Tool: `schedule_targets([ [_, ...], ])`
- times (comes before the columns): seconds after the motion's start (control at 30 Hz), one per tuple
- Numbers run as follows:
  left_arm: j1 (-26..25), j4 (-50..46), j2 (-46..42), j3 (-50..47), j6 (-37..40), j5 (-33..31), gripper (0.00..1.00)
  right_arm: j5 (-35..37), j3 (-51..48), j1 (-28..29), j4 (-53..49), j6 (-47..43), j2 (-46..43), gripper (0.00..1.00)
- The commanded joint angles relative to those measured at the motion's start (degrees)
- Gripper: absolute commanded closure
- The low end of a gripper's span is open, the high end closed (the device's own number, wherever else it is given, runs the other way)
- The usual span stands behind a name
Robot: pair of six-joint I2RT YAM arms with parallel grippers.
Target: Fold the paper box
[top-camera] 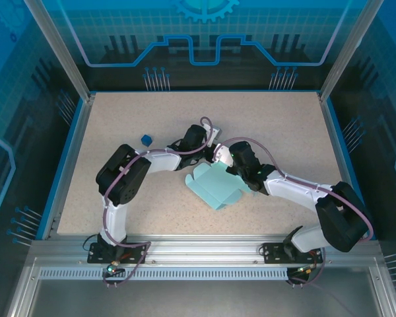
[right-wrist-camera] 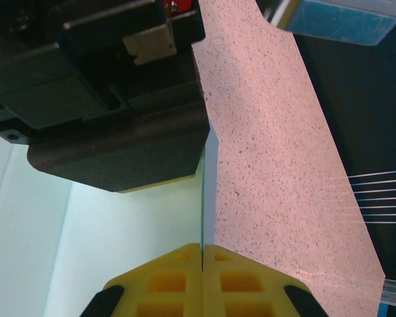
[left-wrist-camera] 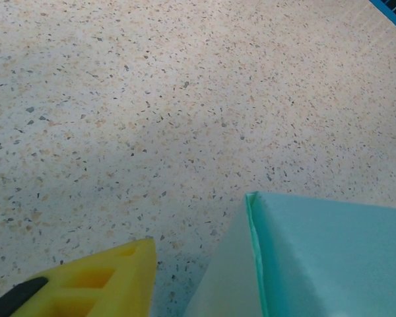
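So the paper box (top-camera: 214, 186), a pale sky-blue piece of thin creased card with flaps, sits roughly mid-table on the speckled beige table top (top-camera: 119, 119), a bit toward the near edge. It's not lying fully flat, since some of it stands up. Both arms reach in from their own sides, and in the top view their ends meet over the box's far edge.

Right gripper (right-wrist-camera: 202, 277): its chunky yellow fingers (right-wrist-camera: 244, 284) are pressed right together. In the right wrist view a thin panel of the card stands on edge and runs straight into the seam between them, so it's pinching that upright flap. The rest of the pale card spreads out to the left of that edge.

Left gripper (top-camera: 210, 150): it's a little under half open. Its wrist view gives me one yellow fingertip (left-wrist-camera: 99, 284) at the bottom left over bare table. A raised corner of the box is just beside it on the right, with a strip of table between them. From the right wrist camera, the left gripper's black body sits close against that same upright flap, but whether it's actually touching is hard to say.

There's also a tiny dark blue object (top-camera: 146, 139) on the table, left of the box and well apart from it, near the left arm.
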Motion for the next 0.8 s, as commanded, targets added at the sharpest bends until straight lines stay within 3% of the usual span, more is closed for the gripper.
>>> schedule_targets([
  [0.0, 1.08, -1.76, 1.44, 1.65, 0.30, -5.00, 0.62, -3.86, 1.27, 0.16, -2.65, 1.23, -2.06, 1.00],
  [0.43, 0.50, -6.28, 0.99, 2.79, -5.31, -20.90, 0.83, -5.94, -0.22, 0.63, -2.98, 3.72, -4.80, 1.00],
  [0.63, 0.42, -8.46, 0.49, 4.90, -7.11, -23.73, 0.87, -5.78, -0.83, 1.06, -2.60, 4.08, -4.32, 1.00],
  [0.77, 0.43, -6.99, -0.05, 4.56, -5.79, -19.59, 0.86, -3.98, -0.78, 0.61, -1.80, 3.96, -3.57, 1.00],
])
